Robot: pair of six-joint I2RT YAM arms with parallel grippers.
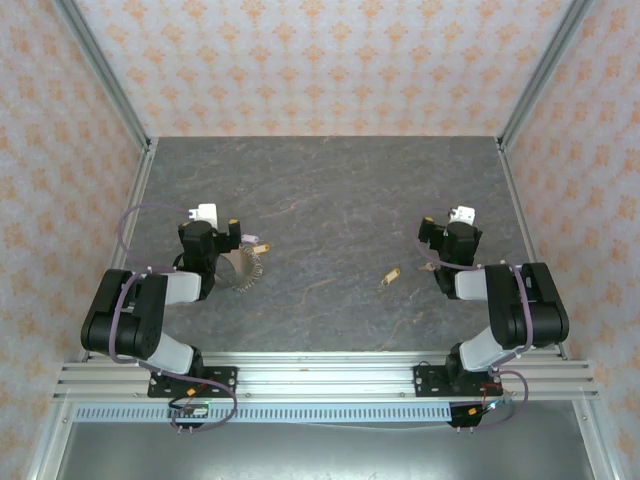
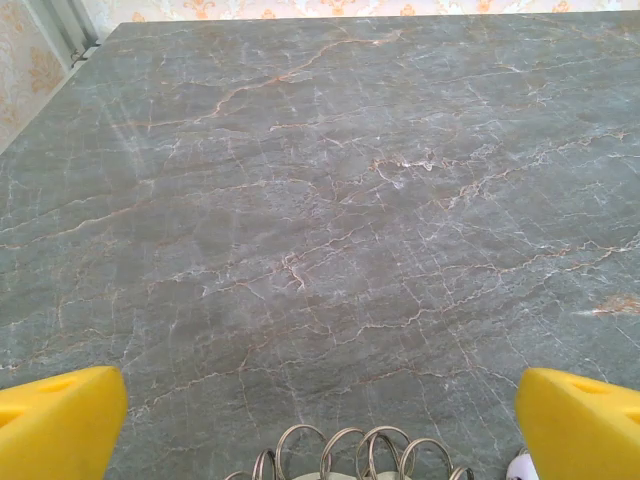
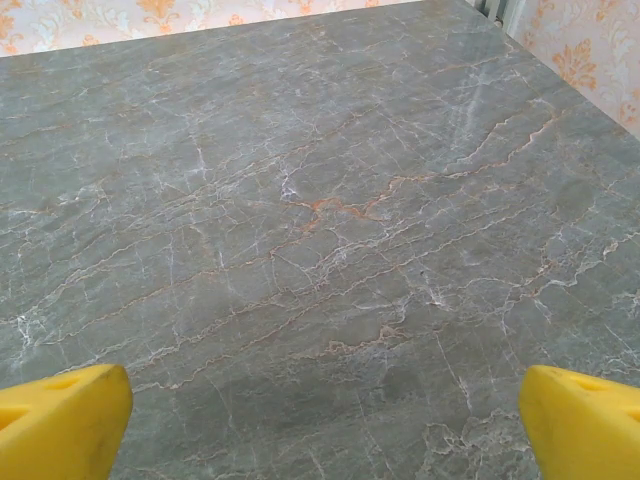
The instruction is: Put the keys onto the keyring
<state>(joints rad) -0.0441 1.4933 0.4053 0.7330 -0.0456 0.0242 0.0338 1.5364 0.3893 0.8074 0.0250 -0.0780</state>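
The keyring point(image 1: 243, 270), a silvery loop with a ridged edge, lies on the table just right of my left gripper point(image 1: 222, 232). In the left wrist view its wire coils point(image 2: 350, 452) show at the bottom edge, below and between the yellow fingertips point(image 2: 60, 420), and my left gripper point(image 2: 320, 425) is open and holds nothing. One small yellow-headed key point(image 1: 261, 245) lies beside the ring. Another key point(image 1: 390, 275) lies mid-table, left of my right gripper point(image 1: 440, 238). My right gripper point(image 3: 320, 425) is open over bare table, yellow fingertips point(image 3: 585, 420) wide apart.
The grey marbled table point(image 1: 330, 190) is walled by patterned panels at the back and both sides. Purple cables point(image 1: 130, 225) loop off the left arm. An aluminium rail point(image 1: 320, 378) runs along the near edge under both arm bases.
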